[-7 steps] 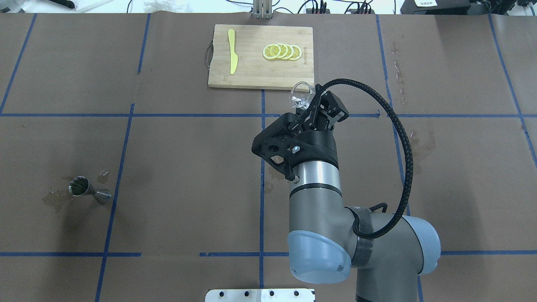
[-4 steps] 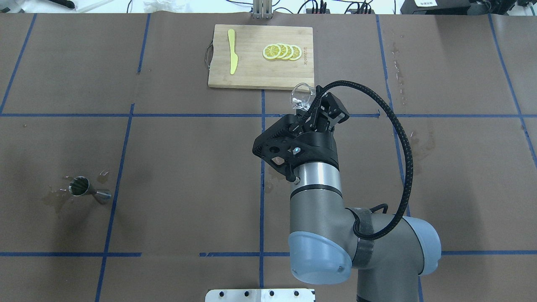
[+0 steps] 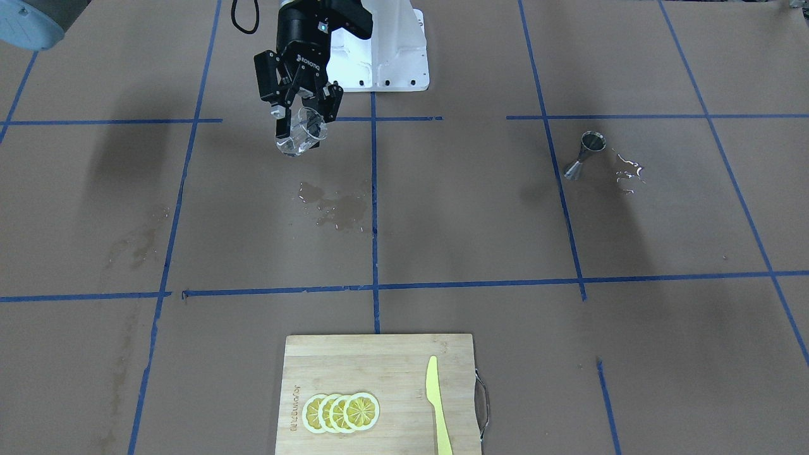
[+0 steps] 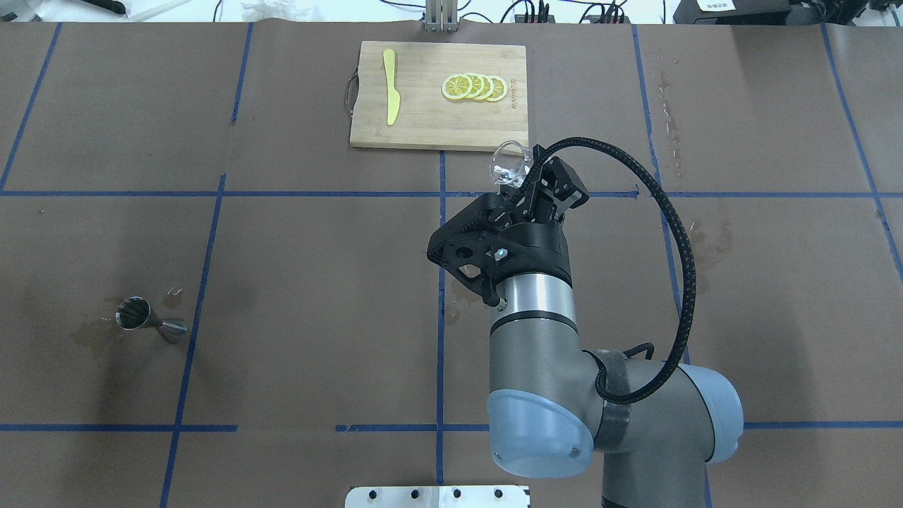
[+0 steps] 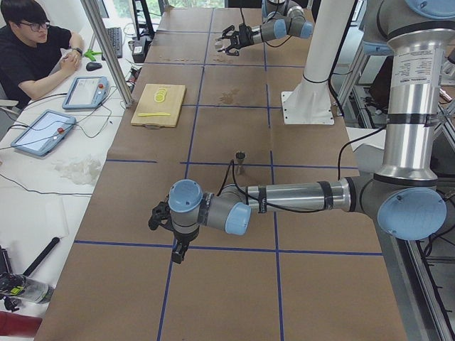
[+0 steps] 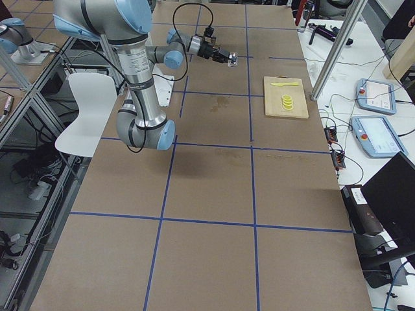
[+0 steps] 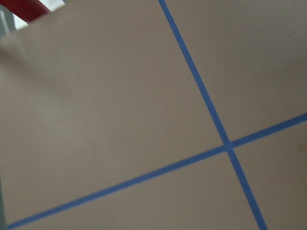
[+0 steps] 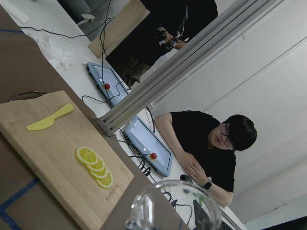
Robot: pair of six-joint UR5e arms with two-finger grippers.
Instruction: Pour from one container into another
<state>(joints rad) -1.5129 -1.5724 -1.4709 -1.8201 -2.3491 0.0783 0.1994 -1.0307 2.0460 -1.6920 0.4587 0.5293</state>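
Overhead exterior view: the right gripper [image 4: 530,175] is clamped on a clear glass [image 4: 509,164], which it holds tilted above the table [image 4: 317,247], with the rim turned toward the cutting board [image 4: 437,123]. The glass hangs just off the near edge of the board, near its right corner, and touches neither the board nor the table. Whether any liquid lies in it cannot be told. The jigger [image 4: 144,319] stands upright on the brown paper far to the robot's left, well apart from the glass, with its wider cup uppermost. On the board lie a row of overlapping lemon slices [image 4: 474,87] and, apart from them, a yellow knife [image 4: 390,85]. In the front-facing view, a wet patch [image 3: 335,205] marks the paper between the held glass and the board, and small droplets [image 3: 626,169] glisten just beside the jigger. The left gripper [image 5: 158,212] shows only in the exterior left view, low over the table at the near end, and whether its jaws are apart or together cannot be told; its wrist camera shows mostly brown paper crossed by blue tape [image 7: 225,143]. An operator [image 5: 28,53] sits at the far side of the table.
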